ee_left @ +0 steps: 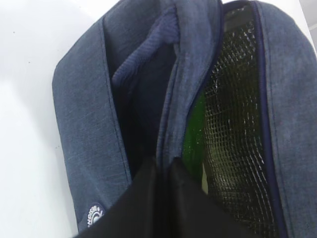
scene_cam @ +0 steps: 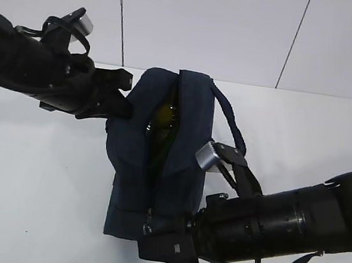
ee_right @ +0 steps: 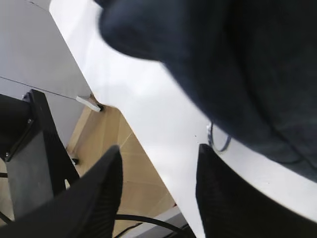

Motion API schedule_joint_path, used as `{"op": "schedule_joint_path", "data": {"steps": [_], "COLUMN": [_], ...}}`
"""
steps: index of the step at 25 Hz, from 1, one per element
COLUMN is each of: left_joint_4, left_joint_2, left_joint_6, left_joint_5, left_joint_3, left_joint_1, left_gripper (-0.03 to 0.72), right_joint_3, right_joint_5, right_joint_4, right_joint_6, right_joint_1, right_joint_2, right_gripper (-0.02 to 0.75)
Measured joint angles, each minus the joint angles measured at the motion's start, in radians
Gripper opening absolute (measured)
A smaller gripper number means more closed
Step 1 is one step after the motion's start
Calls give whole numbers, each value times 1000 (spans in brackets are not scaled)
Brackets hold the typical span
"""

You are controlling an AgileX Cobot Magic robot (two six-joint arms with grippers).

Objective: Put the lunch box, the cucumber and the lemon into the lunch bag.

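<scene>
The boxy dark navy fabric lunch bag [scene_cam: 159, 161] rests on the white surface [scene_cam: 35, 178], its top zipper parted along the middle. Through the opening, a yellowish-green item is visible inside; the left wrist view shows a glossy green object [ee_left: 194, 134] against the silver mesh-textured lining [ee_left: 233, 124]. Which task item it is cannot be told.

The left end effector [scene_cam: 121, 96] is clamped on the left edge of the lunch bag at the opening. The right end effector [ee_right: 158, 193] sits at the near end of the bag, fingers apart, beside the silver ring pull [ee_right: 218, 141].
</scene>
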Motion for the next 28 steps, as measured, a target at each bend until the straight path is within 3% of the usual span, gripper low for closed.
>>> {"op": "schedule_joint_path", "data": {"steps": [7, 12, 20, 21, 26, 28], "left_joint_4": [0, 0, 0, 0, 0, 0], "left_joint_2": [0, 0, 0, 0, 0, 0], "left_joint_6": [0, 0, 0, 0, 0, 0], "left_joint_5": [6, 20, 26, 26, 26, 26], "left_joint_3": [0, 0, 0, 0, 0, 0], "left_joint_1": [0, 0, 0, 0, 0, 0], "left_gripper": [8, 8, 8, 8, 8, 8], "right_joint_3": [-34, -85, -89, -89, -89, -89], "right_joint_5": [-5, -5, -36, -40, -58, -59], "right_joint_4": [0, 0, -8, -13, -4, -4], "right_joint_6": [-6, -8, -10, -13, -13, -13], "right_joint_1": [0, 0, 1, 2, 2, 2], "right_joint_2": [55, 79, 115, 115, 115, 115], "right_gripper": [386, 430, 391, 458, 254, 213]}}
